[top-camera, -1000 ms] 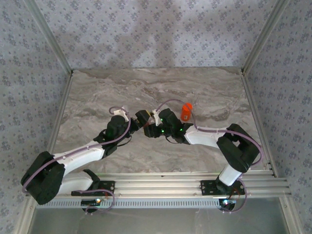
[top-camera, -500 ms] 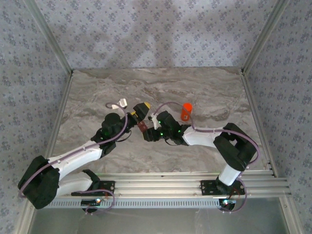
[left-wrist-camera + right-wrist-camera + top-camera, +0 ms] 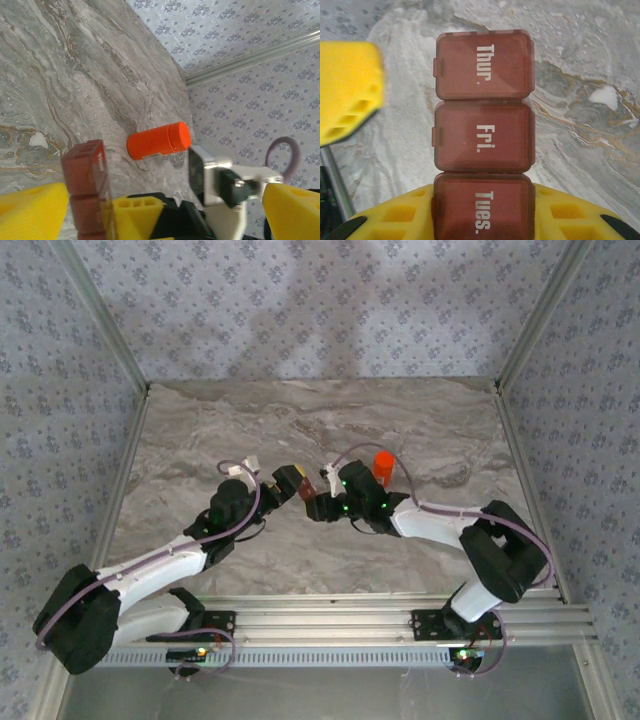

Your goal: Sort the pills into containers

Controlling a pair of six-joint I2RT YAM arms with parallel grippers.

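Right hand (image 3: 482,217) is clamped shut on the pill organizer strip (image 3: 482,107), gripping the "Tues." end. The "Fri." and "Thur." cells stick out free past its yellow fingers (image 3: 560,215), and the lids on all three cells are shut. The dark red-brown strip is held over the marble counter (image 3: 200,440) near the middle, between the two arms. Left hand (image 3: 160,210) is spread wide open with nothing in it. The strip (image 3: 85,190) sits inside its gap, close to one yellow finger (image 3: 30,210). In the right wrist view that finger (image 3: 350,90) is just beside the Thur./Fri. cells, with a small gap and no contact. An orange pill bottle (image 3: 382,468) with its cap on stands on the counter just behind the right wrist.
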